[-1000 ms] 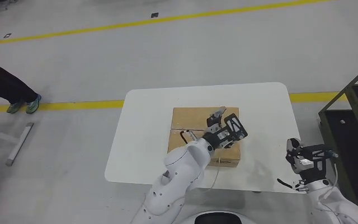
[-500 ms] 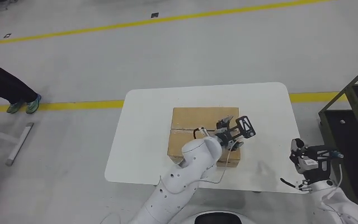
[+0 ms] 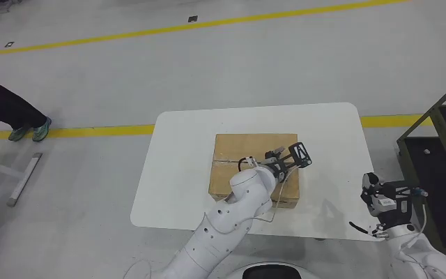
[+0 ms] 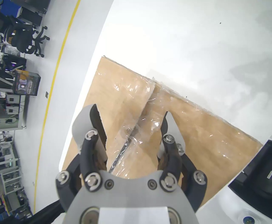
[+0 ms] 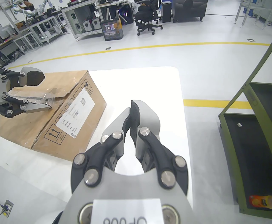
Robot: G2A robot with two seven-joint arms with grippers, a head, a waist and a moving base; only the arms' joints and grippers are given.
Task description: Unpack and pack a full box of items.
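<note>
We see a box (image 3: pixel 240 150) (its top seam taped) in the middle of a white table (image 3: pixel 181 139). Our left gripper (image 4: pixel 130 110) hangs over that seam, fingers apart. Our right gripper (image 5: pixel 132 106), fingers together, is near the table's right edge.

Brown box (image 3: pixel 244 150) on a white table (image 3: pixel 174 160); yellow floor line (image 3: pixel 209 24).

1. A pale grey, glossy floor (image 3: pixel 104 84) is crossed by 2 yellow lines (image 3: pixel 209 24).
2. A white table (image 3: pixel 181 160) with rounded corners stands over one of them.
3. An olive-green metal rack (image 5: pixel 229 152) stands near one end of the table.
4. Black office chairs (image 5: pixel 147 18) and metal-framed workbenches (image 5: pixel 89 19) stand farther back.
</note>
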